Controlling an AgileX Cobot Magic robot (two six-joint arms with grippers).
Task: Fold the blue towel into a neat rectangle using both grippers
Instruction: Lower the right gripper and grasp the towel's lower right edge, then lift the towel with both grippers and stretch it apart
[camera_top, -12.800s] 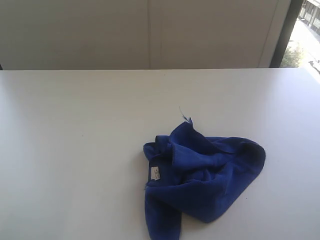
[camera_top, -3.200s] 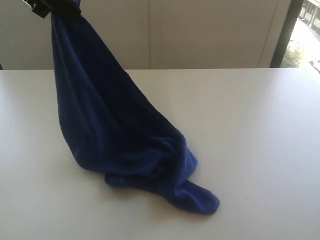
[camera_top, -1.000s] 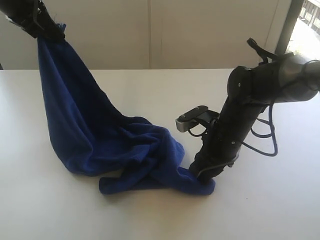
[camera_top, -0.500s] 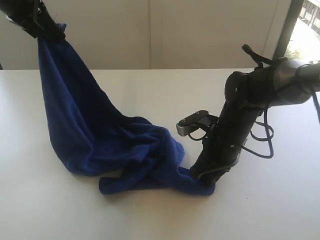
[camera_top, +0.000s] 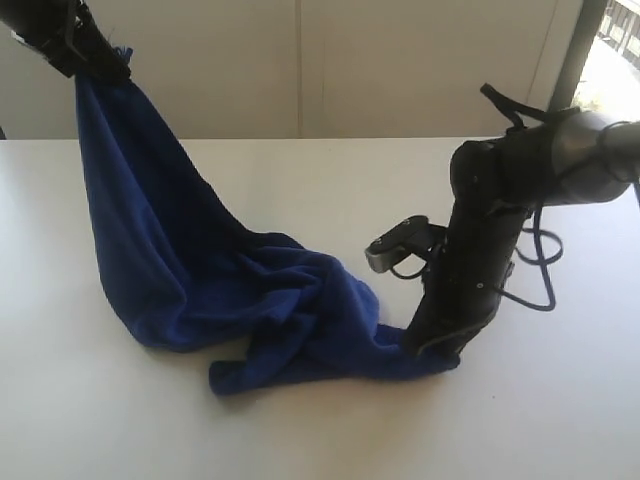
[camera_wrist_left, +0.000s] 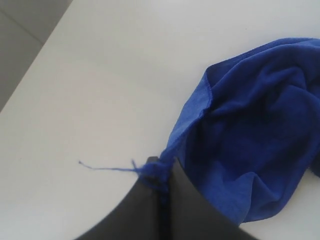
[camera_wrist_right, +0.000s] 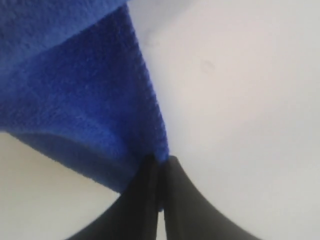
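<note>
Now both sets of jaws are closed on cloth. The right gripper (camera_top: 437, 352) stands nearly upright, tips down at the table (camera_top: 300, 180), and pinches the low end of the towel (camera_top: 200, 270). In the right wrist view its fingers (camera_wrist_right: 145, 200) meet with no gap, and a hemmed edge runs straight into them. The left gripper (camera_top: 97, 62) is raised high at 10 o'clock in the exterior view. It is clamped on another corner, and a loose thread (camera_wrist_left: 107, 168) trails from the pinched bit.

From the raised corner the towel hangs in a long slope down to a crumpled heap at the middle of the table. From the heap a narrow tongue reaches toward 4 o'clock, into the right grip. One folded edge of the heap lies flat at 6 o'clock.

Taking the heap as the dial's centre, the right arm rises at 3 o'clock, with a grey block (camera_top: 392, 250) jutting toward the heap and a black cable (camera_top: 535, 275) looping off its far side. The table is bare from 11 through 2 back to its far edge under the wall (camera_top: 420, 70), and bare again from 7 to 9. A strip of window (camera_top: 615, 60) shows at 2 o'clock.
</note>
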